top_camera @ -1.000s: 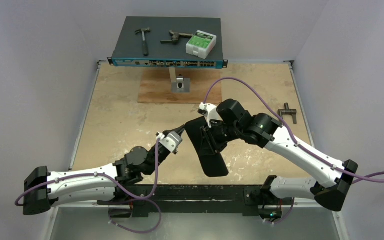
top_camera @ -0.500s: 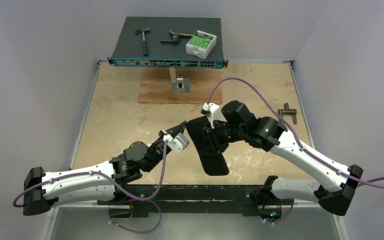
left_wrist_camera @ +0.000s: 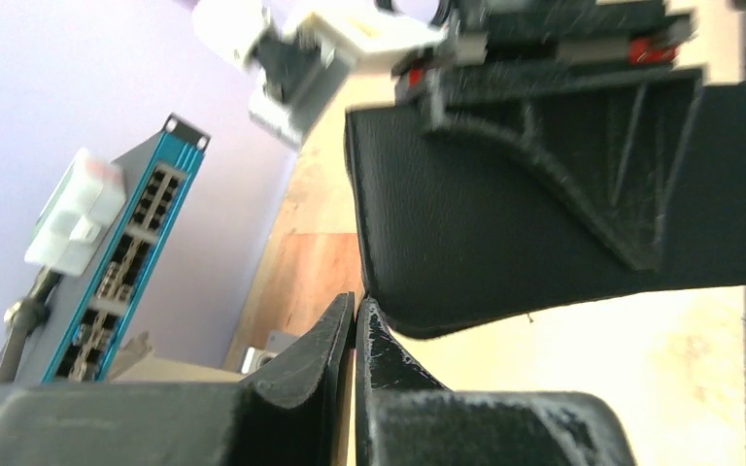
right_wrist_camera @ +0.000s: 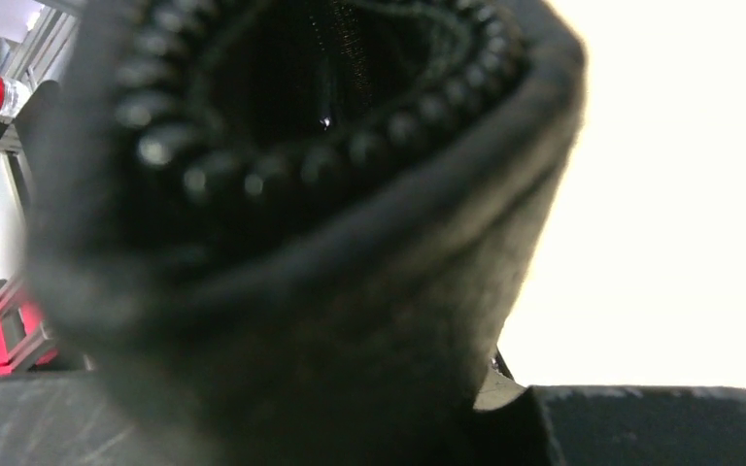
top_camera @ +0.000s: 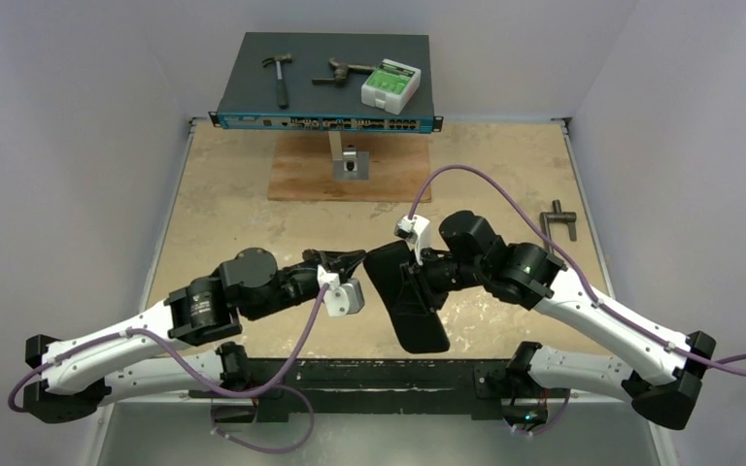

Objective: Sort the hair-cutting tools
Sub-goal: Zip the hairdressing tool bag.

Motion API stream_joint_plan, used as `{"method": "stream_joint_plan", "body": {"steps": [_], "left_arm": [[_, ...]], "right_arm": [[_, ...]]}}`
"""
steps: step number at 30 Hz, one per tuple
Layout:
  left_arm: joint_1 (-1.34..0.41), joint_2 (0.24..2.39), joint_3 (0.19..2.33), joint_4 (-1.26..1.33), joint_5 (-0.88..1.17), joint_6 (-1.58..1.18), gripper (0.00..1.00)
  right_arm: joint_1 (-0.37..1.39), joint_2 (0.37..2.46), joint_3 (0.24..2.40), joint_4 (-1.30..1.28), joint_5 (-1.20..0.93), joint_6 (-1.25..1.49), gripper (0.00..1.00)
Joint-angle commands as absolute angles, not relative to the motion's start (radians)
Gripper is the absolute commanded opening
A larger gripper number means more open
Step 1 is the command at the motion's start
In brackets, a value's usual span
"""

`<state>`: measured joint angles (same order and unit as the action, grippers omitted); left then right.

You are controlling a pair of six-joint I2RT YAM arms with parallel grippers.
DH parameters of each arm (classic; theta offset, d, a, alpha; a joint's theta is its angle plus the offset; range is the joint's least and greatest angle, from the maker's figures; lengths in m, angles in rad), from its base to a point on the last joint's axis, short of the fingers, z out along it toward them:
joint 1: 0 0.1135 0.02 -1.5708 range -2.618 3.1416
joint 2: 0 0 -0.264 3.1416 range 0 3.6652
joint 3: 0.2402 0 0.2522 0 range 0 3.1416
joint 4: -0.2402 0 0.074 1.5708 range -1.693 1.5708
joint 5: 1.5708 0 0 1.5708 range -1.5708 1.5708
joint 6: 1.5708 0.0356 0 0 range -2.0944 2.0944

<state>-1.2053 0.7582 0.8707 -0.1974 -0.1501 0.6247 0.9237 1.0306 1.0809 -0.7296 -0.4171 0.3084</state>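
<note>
None of the hair-cutting tools shows in any view. A black zippered pouch hangs over the middle of the table, and my right gripper is shut on its upper part. In the right wrist view the pouch fills the frame, its zipper teeth curling round an open mouth, with one finger at the bottom right. My left gripper is shut with nothing in it. Its tip sits right at the pouch's upper left corner.
A blue network switch stands at the back, carrying a hammer, a rusty tool and a white-and-green box. In front lies a wooden board with a metal bracket. A grey T-shaped bar lies at the right.
The left arm has raised its elbow and lifted and turned its shut gripper at the pouch's corner. The right arm has shifted the pouch slightly right and nearer.
</note>
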Motion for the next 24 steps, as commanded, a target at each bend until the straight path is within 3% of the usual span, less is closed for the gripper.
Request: {"method": "stream_joint_plan", "body": {"steps": [1, 14, 22, 24], "left_arm": [[-1.2, 0.805, 1.137, -0.291, 0.025, 0.654, 0.0], [-1.2, 0.958, 1.217, -0.283, 0.055, 0.636, 0.0], [-1.151, 0.806, 0.897, 0.106, -0.205, 0.269, 0.0], [-1.135, 0.789, 0.849, 0.11, -0.246, 0.118, 0.07]], "right_arm": [[0.92, 1.037, 1.029, -0.858, -0.383, 0.336, 0.0], [0.922, 0.999, 1.028, -0.843, -0.353, 0.339, 0.0], [0.922, 0.989, 0.962, -0.771, -0.364, 0.347, 0.0], [0.922, 0.963, 0.944, -0.704, -0.375, 0.379, 0.0]]}}
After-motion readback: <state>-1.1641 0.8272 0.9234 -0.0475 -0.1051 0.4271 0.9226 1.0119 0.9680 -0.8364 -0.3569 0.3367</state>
